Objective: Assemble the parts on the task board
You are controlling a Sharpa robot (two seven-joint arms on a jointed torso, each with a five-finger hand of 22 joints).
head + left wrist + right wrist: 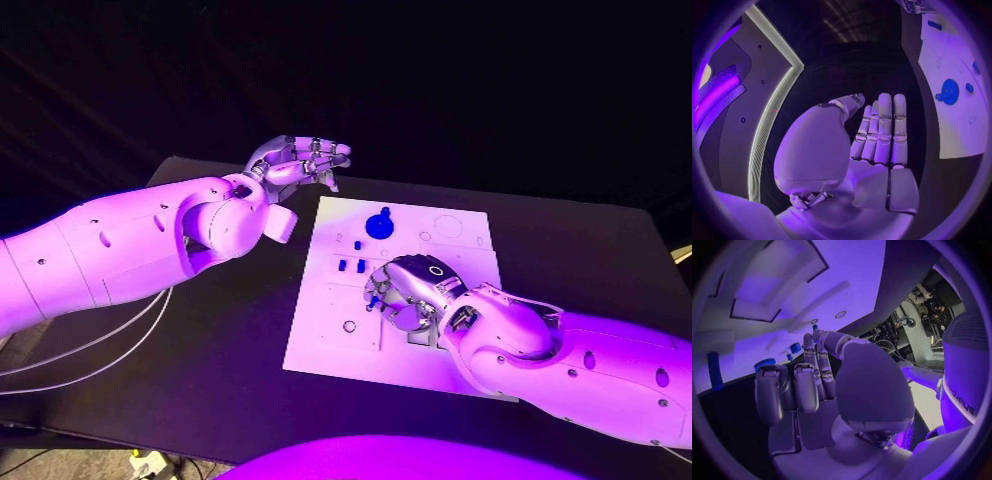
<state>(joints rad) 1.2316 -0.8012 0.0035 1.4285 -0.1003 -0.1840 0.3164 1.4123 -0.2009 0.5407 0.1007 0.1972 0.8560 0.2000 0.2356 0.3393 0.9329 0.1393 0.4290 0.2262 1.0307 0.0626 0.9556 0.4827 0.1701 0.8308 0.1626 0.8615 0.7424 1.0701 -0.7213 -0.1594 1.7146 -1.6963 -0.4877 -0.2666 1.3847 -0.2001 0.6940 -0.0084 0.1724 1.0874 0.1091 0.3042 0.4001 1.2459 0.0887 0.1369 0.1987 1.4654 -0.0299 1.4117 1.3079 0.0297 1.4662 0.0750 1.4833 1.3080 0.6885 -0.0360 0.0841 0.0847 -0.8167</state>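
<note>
Nearest the robot, the right hand point(408, 295) is held over the middle of the white task board point(325, 345), its arm coming in from about 4 o'clock. In the head view its fingers curl in the air above the board near small blue parts. In the right wrist view the fingers point(807, 385) are bent inward with the thumb reaching forward, and a small blue piece point(795, 347) sits just beyond the fingertips. Whether anything is actually pinched cannot be told; the pose reads as a working one.

Just past that hand, toward 11 o'clock from it, a few small blue pegs point(346, 266) stand or lie on the board, probably waiting to be fitted. Further on, toward the board's far edge at 12 o'clock, sits a round blue knob-like part point(379, 224), well apart from both hands. It also appears in the left wrist view point(949, 92).

Farthest away, off the board's far-left corner at about 10 o'clock, the left hand point(299, 160) is raised above the black bench point(216, 400). Its fingers are straight, side by side, and it holds nothing. It seems parked there to keep the board unobstructed for the right hand.
</note>
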